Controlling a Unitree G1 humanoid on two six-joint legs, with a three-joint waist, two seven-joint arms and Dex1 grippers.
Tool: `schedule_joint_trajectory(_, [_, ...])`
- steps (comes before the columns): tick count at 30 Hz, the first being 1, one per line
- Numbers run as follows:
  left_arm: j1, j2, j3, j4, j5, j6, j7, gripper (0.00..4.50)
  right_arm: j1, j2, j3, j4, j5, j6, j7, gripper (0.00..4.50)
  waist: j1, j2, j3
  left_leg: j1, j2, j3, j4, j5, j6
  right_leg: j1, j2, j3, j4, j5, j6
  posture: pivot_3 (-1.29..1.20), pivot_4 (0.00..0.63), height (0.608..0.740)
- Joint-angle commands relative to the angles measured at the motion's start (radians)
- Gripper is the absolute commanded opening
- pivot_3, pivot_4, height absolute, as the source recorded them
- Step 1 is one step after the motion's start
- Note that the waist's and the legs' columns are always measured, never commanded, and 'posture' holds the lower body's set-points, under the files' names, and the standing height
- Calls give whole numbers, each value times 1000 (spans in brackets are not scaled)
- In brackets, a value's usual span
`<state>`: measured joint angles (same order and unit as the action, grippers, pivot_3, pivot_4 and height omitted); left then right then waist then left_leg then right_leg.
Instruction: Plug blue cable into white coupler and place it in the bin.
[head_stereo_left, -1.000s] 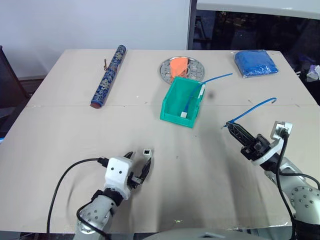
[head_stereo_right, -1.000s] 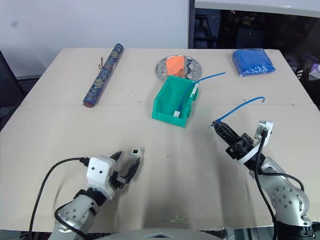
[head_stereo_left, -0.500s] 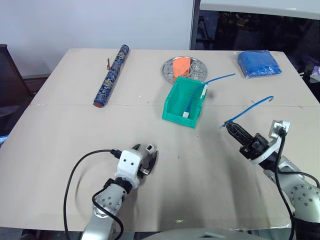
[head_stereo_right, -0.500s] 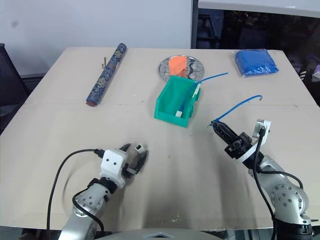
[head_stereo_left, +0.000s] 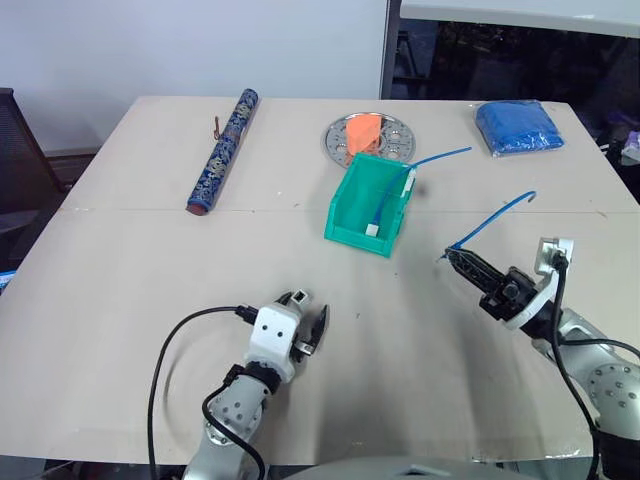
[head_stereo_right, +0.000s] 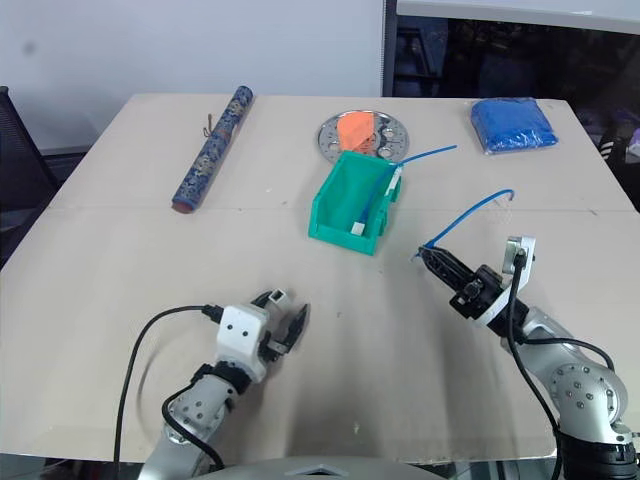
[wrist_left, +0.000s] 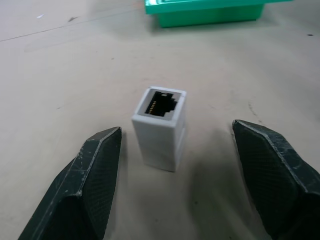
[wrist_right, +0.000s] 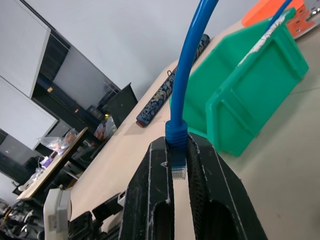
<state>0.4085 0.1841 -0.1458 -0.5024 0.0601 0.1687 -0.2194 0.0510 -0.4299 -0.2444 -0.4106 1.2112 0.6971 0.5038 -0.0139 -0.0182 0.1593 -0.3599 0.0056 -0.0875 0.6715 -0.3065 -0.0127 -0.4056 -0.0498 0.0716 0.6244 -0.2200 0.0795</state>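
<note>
The white coupler (wrist_left: 160, 125) rests on the table between the fingers of my open left gripper (head_stereo_left: 307, 312), touching neither finger. Its dark socket faces the left wrist camera. My right gripper (head_stereo_left: 452, 256) is shut on the blue cable (head_stereo_left: 495, 215) just behind its clear plug (wrist_right: 177, 171), raised above the table at the right. The cable arcs up and away behind the fingers. The teal bin (head_stereo_left: 352, 234) stands mid-table beyond both grippers. Inside it lies another blue cable with a white piece (head_stereo_left: 384, 206).
A rolled blue patterned tube (head_stereo_left: 222, 150) lies at the back left. A round silver plate (head_stereo_left: 342, 140) with an orange item sits just behind the bin. A folded blue cloth bundle (head_stereo_left: 517, 127) is at the back right. A black wire loops beside my left arm.
My left gripper has moved right and slightly forward, so the coupler now sits between its open fingers instead of ahead of them. The right gripper still holds the cable in place.
</note>
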Motion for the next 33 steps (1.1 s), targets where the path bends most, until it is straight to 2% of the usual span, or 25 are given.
schedule_joint_trajectory(1, [27, -15, -6, -80, 47, 46, 52, 3641, 2, -17, -34, -38, 31, 2, 6, 0, -1, 0, 0, 0, 0, 0, 0, 0, 0, 0, 0, 0, 0, 0, 0, 0, 150, 740])
schedule_joint_trajectory(4, [55, -32, -3, -148, 76, 157, 87, 3641, -2, -20, -34, -39, 36, 4, 0, 0, -3, 0, 0, 0, 0, 0, 0, 0, 0, 0, 0, 0, 0, 0, 0, 0, 150, 740])
schedule_joint_trajectory(8, [88, -62, 19, -242, -19, 258, 64, 3641, -6, -26, -35, -26, 35, 3, 8, 0, -3, 0, 0, 0, 0, 0, 0, 0, 0, 0, 0, 0, 0, 0, 0, 0, 150, 740])
schedule_joint_trajectory(14, [45, -104, 10, -287, 29, 379, 146, 3641, -15, -33, -31, -17, 40, 11, 12, 0, -2, -1, 0, 0, 0, 0, 0, 0, 0, 0, 0, 0, 0, -1, -1, 0, 150, 740])
schedule_joint_trajectory(27, [59, -94, 9, -287, 36, 358, 175, 3641, -7, -37, -33, -13, 26, 14, 26, 0, -1, -1, 0, 0, 0, 0, 0, 0, 0, 0, 0, 0, -1, -1, -2, 0, 150, 740])
schedule_joint_trajectory(33, [58, -73, 59, -261, 22, 324, 163, 3641, -15, -29, -23, -11, 13, 8, 25, 0, -1, -1, 0, 0, 0, 0, -1, 0, 0, 0, 0, 0, -1, -1, -2, 0, 150, 740])
